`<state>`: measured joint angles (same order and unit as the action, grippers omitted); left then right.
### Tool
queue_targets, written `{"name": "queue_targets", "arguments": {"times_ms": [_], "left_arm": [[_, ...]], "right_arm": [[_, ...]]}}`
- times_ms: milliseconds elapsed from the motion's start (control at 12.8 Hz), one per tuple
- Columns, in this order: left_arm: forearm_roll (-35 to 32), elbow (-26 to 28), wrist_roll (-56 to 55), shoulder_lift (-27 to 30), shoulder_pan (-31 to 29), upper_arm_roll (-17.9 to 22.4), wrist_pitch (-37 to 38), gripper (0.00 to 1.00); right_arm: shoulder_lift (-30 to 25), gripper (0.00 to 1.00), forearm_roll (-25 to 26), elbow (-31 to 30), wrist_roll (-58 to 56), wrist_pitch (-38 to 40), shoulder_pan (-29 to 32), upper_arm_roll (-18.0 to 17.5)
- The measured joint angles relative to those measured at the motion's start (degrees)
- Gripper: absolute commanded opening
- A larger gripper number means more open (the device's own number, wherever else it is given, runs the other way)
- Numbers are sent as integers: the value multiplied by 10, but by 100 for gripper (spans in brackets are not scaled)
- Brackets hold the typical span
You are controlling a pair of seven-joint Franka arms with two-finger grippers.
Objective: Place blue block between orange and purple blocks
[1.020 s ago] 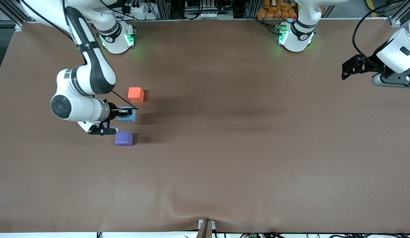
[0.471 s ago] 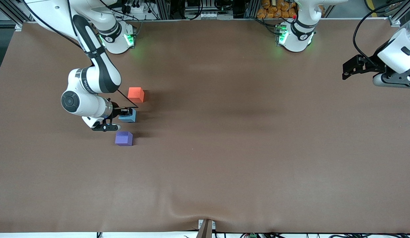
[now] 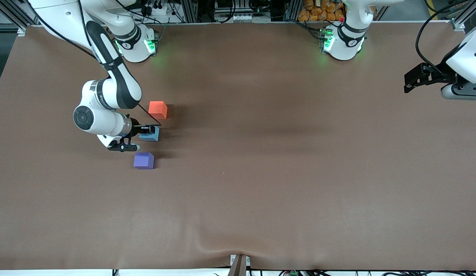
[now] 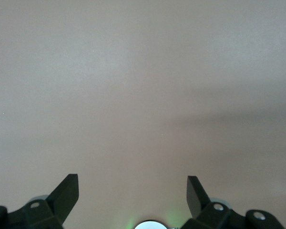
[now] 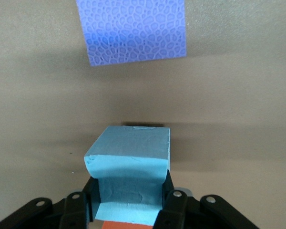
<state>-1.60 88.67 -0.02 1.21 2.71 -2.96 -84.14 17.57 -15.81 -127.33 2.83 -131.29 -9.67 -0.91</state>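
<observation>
Between the cubes, right gripper [image 3: 147, 131]: my fingers [image 5: 168, 200] clamped on the blue block [image 3: 151, 134], sides squeezed.
Blue block: between orange block [image 3: 158, 109] and purple block [image 3: 144, 160], touching neither; contact with table [image 3: 284, 172] unclear.
Left gripper [image 3: 411, 80]: my fingers [image 4: 66, 191] spread wide, nothing held, waiting over the table's left-arm end.

Right arm is bent low over the table near its own end, right gripper [image 3: 149, 131] clamped tight on the blue block [image 3: 152, 135]. Left arm just waits at its end, left gripper [image 3: 408, 82] spread wide above bare table.
</observation>
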Motion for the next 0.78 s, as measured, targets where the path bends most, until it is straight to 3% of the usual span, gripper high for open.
{"name": "queue_targets", "arguments": {"times_ms": [314, 392, 471, 549, 784], "left_arm": [[0, 0, 0, -2, 0, 0, 0, 100], [0, 0, 0, -2, 0, 0, 0, 100], [0, 0, 0, -2, 0, 0, 0, 100], [0, 0, 0, -2, 0, 0, 0, 100], [0, 0, 0, -2, 1, 0, 0, 100]], "right_arm": [[12, 0, -5, -1, 0, -13, 0, -1], [13, 10, -5, -3, 0, -20, 0, -1], [13, 92, -6, -5, 0, -23, 0, -2], [13, 100, -6, -6, 0, -24, 0, -2], [14, 100, -7, -6, 0, -18, 0, -3]]}}
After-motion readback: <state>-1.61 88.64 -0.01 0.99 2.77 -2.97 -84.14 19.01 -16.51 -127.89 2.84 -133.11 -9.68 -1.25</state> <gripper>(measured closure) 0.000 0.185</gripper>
